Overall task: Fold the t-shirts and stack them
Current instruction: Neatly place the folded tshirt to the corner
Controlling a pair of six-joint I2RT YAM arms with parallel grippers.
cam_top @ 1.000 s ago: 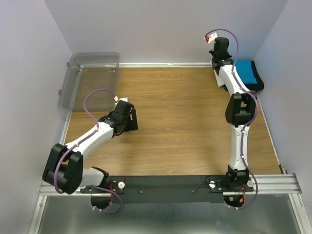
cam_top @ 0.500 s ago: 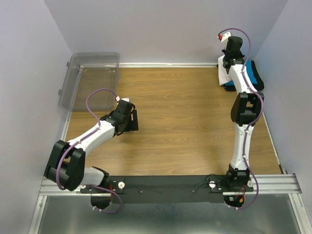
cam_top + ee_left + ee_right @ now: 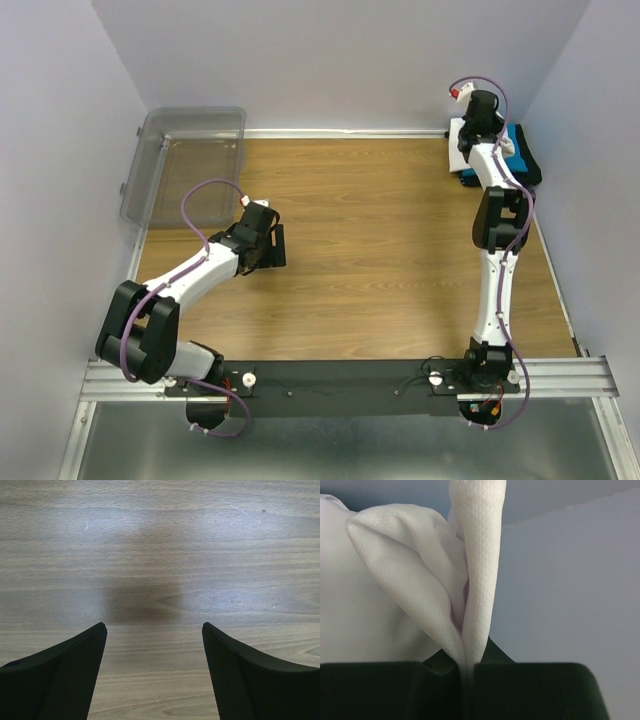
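At the far left of the wooden table (image 3: 380,250), a clear plastic bin (image 3: 190,160) is seen lying along the left wall. Just in front of its near end, the left arm is reached forward from its base, with a purple cable looped above it. The left gripper (image 3: 272,246) is held low over the wood, near the bin but apart from it. Its 2 jaws are spread wide and nothing is held between them: in the left wrist view only wood grain and a soft shadow are seen between the 2 black fingers (image 3: 60,675). Further right, the right arm is stretched up toward the far right corner, and part of what lies there is hidden by its links. The right gripper (image 3: 478,108) is raised close to the back wall. Its jaws are pressed almost together on a pinched fold of the white t-shirt (image 3: 457,145), which is seen in the right wrist view rising out of the closed fingers in 2 bunched folds. In the top view the white cloth is hung down beside the arm; whether its lower end touches the table cannot be told. Just to the right, the blue t-shirt (image 3: 518,150) is laid folded in the corner on top of the black t-shirt (image 3: 532,172), whose edge is shown at the near side.
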